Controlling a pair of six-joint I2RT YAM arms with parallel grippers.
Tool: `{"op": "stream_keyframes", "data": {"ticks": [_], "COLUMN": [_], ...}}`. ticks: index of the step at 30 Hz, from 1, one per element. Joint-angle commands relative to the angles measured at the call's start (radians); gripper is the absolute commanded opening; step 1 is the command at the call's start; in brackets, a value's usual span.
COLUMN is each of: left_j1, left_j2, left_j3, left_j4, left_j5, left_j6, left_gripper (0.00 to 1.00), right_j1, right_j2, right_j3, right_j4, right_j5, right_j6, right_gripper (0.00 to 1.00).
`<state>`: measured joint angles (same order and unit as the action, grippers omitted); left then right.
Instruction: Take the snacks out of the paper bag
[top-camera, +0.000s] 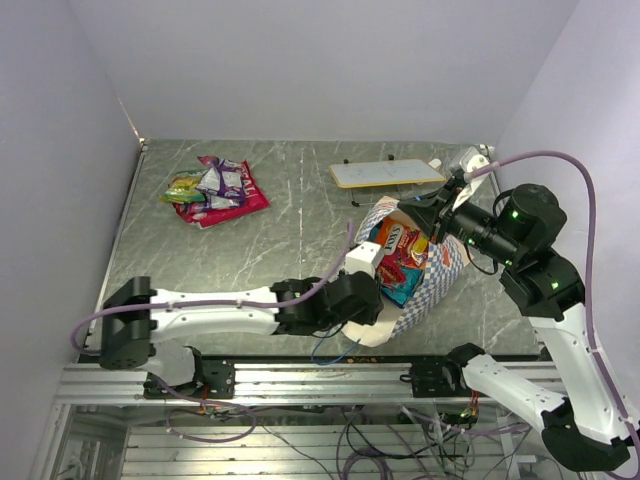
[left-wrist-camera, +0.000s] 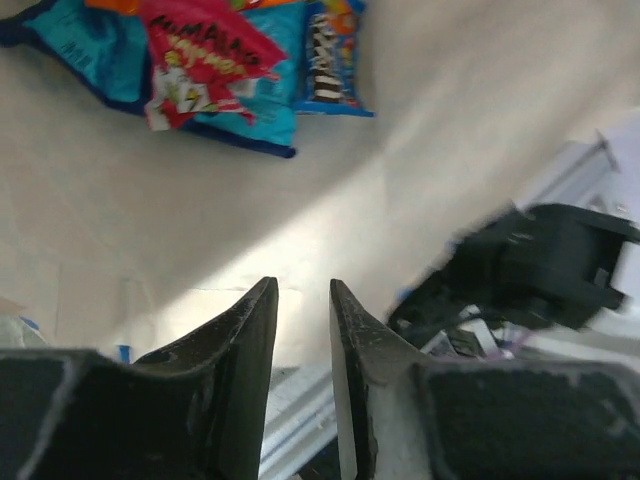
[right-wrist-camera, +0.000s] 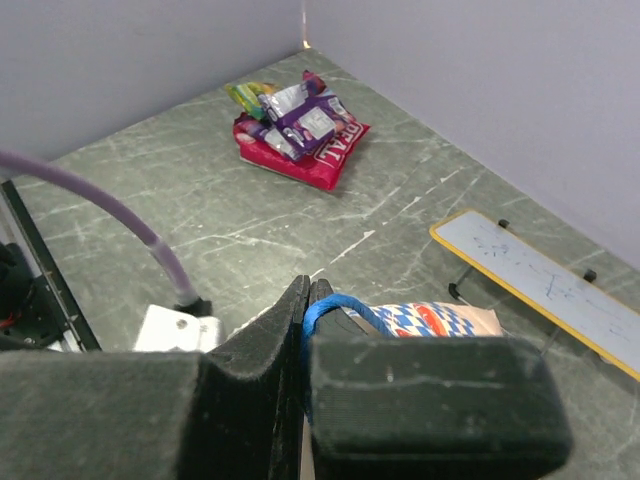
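The paper bag (top-camera: 432, 283) lies tilted at the table's right centre, its mouth facing up and left. Several snacks (top-camera: 398, 256) show inside it: blue, red and orange packets. My left gripper (top-camera: 366, 262) is at the bag's mouth. In the left wrist view it (left-wrist-camera: 303, 287) is open a little and empty over the cream inside (left-wrist-camera: 420, 130), with the blue and red packets (left-wrist-camera: 205, 65) ahead. My right gripper (top-camera: 424, 208) is shut on the bag's blue cord handle (right-wrist-camera: 334, 304) and holds it up above the checkered bag (right-wrist-camera: 430, 320).
A pile of snacks (top-camera: 215, 188) lies on the table at the back left, also in the right wrist view (right-wrist-camera: 298, 135). A flat cream board (top-camera: 386, 175) on black feet stands behind the bag. A white object (top-camera: 470, 158) sits at the back right corner.
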<state>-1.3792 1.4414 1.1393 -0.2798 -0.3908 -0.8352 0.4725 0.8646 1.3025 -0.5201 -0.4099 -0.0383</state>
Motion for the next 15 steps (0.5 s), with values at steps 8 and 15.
{"op": "stream_keyframes", "data": {"ticks": [8,15], "left_j1": [0.083,0.112], "left_j2": [0.210,0.335], "left_j3": [0.013,0.090], "left_j4": [0.071,0.017], "left_j5": [-0.061,-0.124], "left_j6": [-0.157,-0.204], "left_gripper": [0.30,0.34], "right_j1": [0.000,0.000], "right_j2": [-0.029,-0.010], "right_j3": [0.000,0.002], "right_j4": [0.075,0.111], "right_j5": [0.072,0.080], "right_j6": [0.050,0.083], "right_gripper": [0.00,0.00]}}
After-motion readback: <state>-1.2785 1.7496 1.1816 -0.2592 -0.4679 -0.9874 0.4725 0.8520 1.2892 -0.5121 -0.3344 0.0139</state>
